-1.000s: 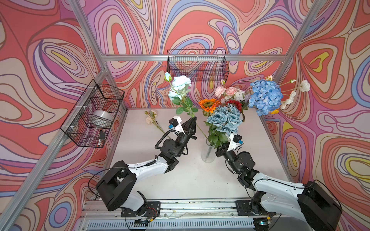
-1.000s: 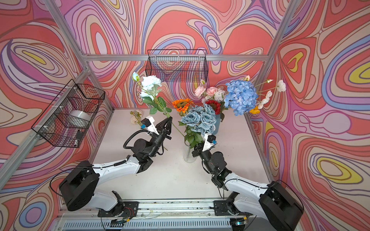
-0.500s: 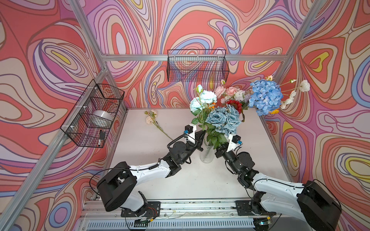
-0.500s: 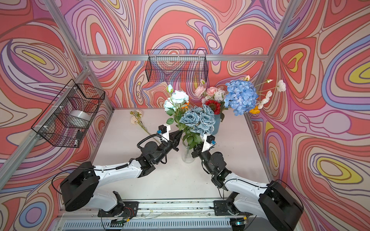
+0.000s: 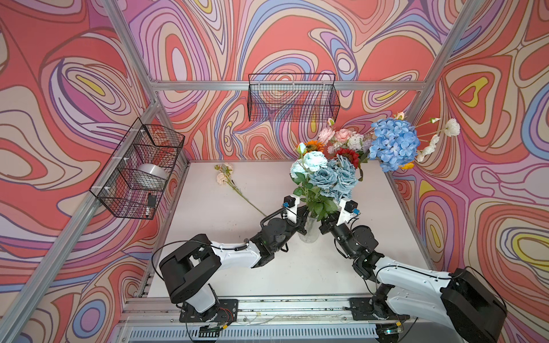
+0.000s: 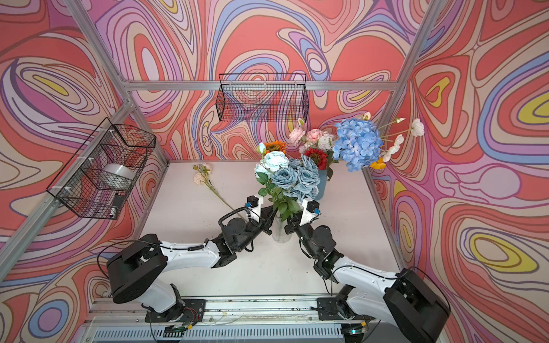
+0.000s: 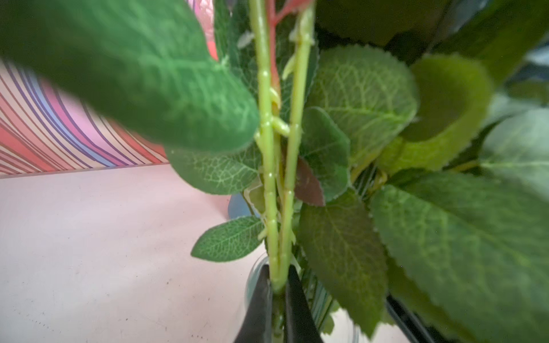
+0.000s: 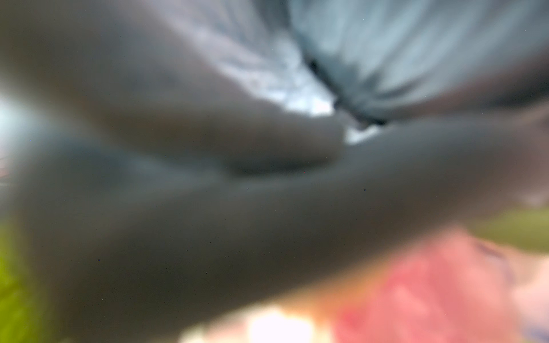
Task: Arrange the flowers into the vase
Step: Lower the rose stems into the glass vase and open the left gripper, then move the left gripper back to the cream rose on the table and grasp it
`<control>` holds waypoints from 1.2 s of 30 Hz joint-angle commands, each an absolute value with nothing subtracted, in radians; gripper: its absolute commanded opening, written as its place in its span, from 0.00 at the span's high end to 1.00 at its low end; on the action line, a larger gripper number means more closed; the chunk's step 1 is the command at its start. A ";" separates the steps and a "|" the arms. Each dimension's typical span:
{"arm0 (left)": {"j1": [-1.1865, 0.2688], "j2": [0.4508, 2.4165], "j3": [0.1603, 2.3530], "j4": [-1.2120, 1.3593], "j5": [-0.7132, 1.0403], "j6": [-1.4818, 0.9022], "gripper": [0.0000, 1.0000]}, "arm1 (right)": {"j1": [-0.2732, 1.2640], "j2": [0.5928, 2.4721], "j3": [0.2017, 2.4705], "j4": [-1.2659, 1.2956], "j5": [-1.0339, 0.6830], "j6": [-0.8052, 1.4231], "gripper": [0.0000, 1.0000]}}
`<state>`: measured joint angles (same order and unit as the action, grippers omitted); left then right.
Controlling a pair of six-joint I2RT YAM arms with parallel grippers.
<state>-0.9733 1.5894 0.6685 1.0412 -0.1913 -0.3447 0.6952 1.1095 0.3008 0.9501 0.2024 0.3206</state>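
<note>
A clear glass vase (image 5: pixel 309 233) (image 6: pixel 280 233) stands mid-table with dusty-blue roses (image 5: pixel 337 178) in it. My left gripper (image 5: pixel 305 214) (image 7: pixel 277 297) is at the vase mouth, shut on the green stem (image 7: pixel 274 208) of a pale blue-white rose (image 5: pixel 312 160) (image 6: pixel 274 159). That stem stands upright among the leaves, its lower end between the black fingers (image 7: pixel 261 303) over the glass rim. My right gripper (image 5: pixel 324 227) (image 6: pixel 289 227) sits at the vase's other side under the leaves, shut. Its wrist view is a blur of petals and leaves. A cream-pink flower (image 5: pixel 224 175) lies on the table at the back left.
A blue vase (image 6: pixel 321 185) at the back holds a blue hydrangea (image 5: pixel 393 142), pink peonies (image 5: pixel 341 135), a red sunflower and white sprays. Wire baskets hang on the back wall (image 5: pixel 292 98) and the left wall (image 5: pixel 139 169). The left one holds a silver roll.
My left arm has swung the pale blue-white rose from left of the vase to the vase mouth, its stem now upright beside the blue roses. The right arm has not moved.
</note>
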 commanded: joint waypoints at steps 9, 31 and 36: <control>-1.012 1.467 0.592 0.900 -0.245 -0.396 0.62 | 0.695 1.108 0.300 0.973 0.206 0.339 0.99; -0.847 1.113 0.525 0.533 -0.250 -0.518 0.41 | 0.695 1.091 0.300 0.950 0.204 0.329 0.96; -0.737 1.079 0.535 0.420 -0.259 -0.531 0.40 | 0.694 1.074 0.295 0.939 0.198 0.311 0.91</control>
